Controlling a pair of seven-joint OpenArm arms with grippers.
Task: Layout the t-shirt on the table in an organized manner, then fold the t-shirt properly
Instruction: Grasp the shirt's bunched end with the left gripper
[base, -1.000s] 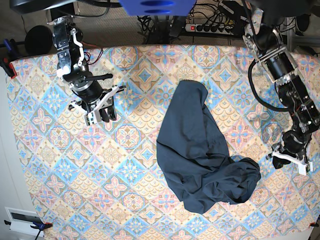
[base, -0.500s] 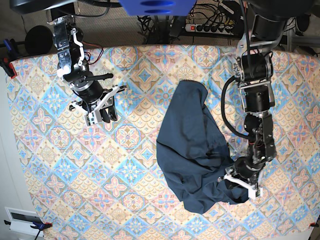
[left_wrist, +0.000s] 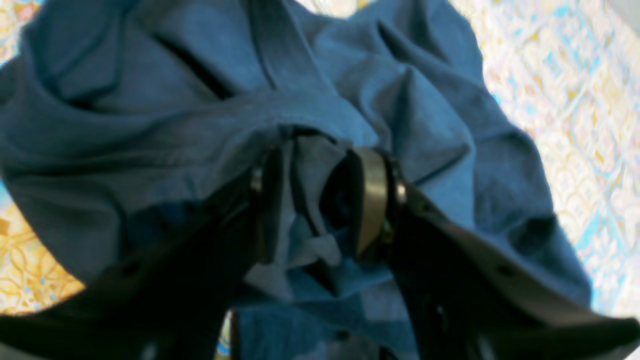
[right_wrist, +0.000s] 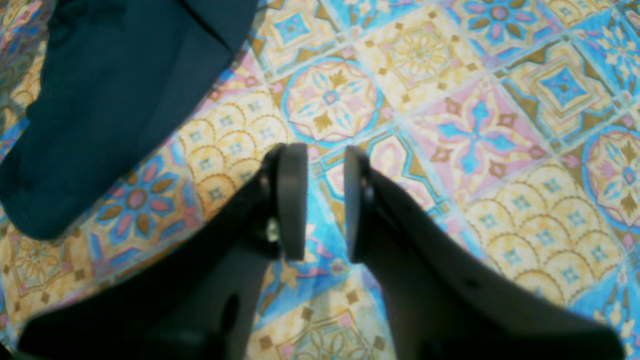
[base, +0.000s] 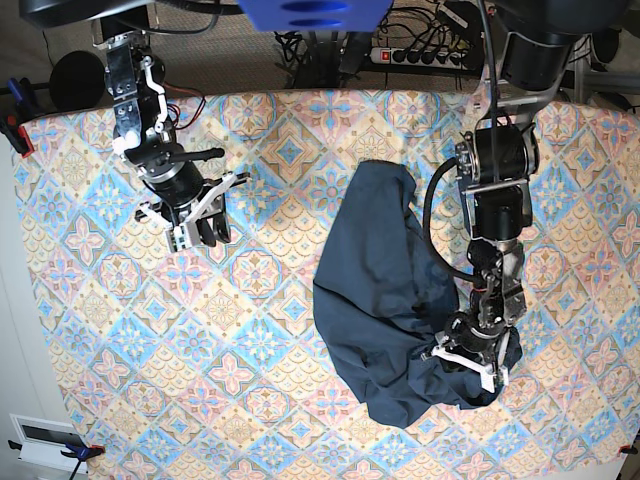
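Right gripper (base: 198, 226): over the table's (base: 90, 300) far left part, well apart from the shirt; its jaws stand slightly apart over bare patterned cloth with nothing between them.
T-shirt (base: 385, 300): a crumpled dark navy heap right of the table's middle, not spread out; neither sleeves nor collar can be made out.
Long axis: the heap runs from a narrow rounded end toward the far edge to a broad bunched mass toward the near edge, leaning a little toward the right edge as it comes nearer.
Which way it points: cannot tell top from hem in this state.
Left gripper (base: 472, 362): down in the bunched near-right part of the heap; in the wrist view a fold of fabric lies between the spread jaws, but whether they already pinch it I cannot tell.
Step in hand: the laying-out, likely taking hold of the bunched part; folding not begun.
Next move calls for: a firm pinch on one layer only, then drawing the bunch outward to open the heap; the right gripper probably has to come over to the far end.
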